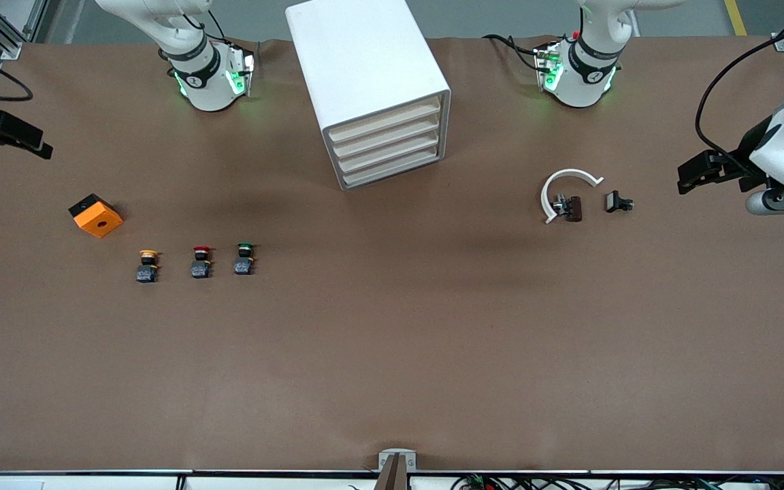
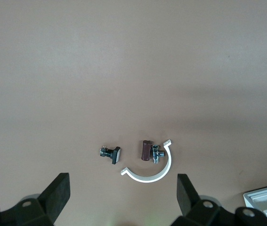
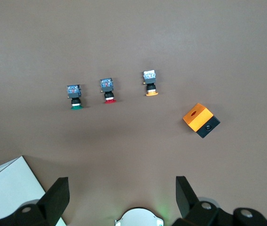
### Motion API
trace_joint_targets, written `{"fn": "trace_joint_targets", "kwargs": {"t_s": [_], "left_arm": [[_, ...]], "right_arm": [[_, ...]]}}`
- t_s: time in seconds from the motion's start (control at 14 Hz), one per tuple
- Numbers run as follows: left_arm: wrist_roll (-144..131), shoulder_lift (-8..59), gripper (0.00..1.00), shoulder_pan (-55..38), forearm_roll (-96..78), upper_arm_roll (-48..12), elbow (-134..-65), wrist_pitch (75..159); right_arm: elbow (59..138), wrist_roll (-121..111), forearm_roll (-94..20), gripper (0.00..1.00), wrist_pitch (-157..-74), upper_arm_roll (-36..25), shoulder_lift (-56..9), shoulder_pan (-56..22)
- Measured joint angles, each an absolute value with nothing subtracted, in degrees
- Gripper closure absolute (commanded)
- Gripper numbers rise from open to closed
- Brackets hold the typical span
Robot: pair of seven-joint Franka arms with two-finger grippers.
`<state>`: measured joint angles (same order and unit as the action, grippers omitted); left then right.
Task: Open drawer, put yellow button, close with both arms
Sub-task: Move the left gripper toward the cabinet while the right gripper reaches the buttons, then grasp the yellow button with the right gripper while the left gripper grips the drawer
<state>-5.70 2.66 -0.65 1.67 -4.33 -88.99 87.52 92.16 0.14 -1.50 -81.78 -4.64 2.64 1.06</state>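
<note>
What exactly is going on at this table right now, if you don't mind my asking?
Nothing is being handled yet. All four drawers of the cabinet are shut, including the top drawer. The yellow button stands beside the red button and green button. The left tool and right tool hang open and empty at the table's ends.

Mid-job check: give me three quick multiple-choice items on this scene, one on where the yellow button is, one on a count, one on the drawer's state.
1. The small yellow-capped push-button lies:
A. in the drawer
B. on the table, end of the button row, nearest the orange box
C. in a gripper

2. Push-buttons in that row:
A. two
B. three
C. five

3. The top cream-fronted drawer of the white cabinet is:
A. shut
B. pulled out
C. removed

Answers: B, it sits beside the red-capped button; B, yellow, red, green; A, its front is flush with the lower three.
</note>
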Motion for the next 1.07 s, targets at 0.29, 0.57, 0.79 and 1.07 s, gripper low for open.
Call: {"fn": "trace_joint_targets", "kwargs": {"t_s": [0.29, 0.57, 0.79, 1.07], "left_arm": [[-9.44, 4.13, 0.00, -2.48, -0.38, -5.24, -89.59, 87.25], [-23.02, 10.61, 0.00, -7.64, -5.15, -6.70, -89.97, 88.75], [-29.54, 15.55, 0.00, -10.61, -7.48, -6.80, -89.95, 93.07], [-45.31, 20.60, 0.00, -18.40, -7.91, -7.14, -89.94, 98.28]], "right_arm": [[92.13, 0.10, -1.51, 0.00, -82.62, -4.70, -2.07, 1.27], [92.01, -0.21, -1.48, 0.00, -82.91, -4.80, -5.57, 2.83], [92.09, -0.23, -1.43, 0.00, -82.70, -4.81, -5.60, 2.94], [94.79, -0.65, -1.39, 0.00, -84.09, -4.92, -5.57, 4.21]]}}
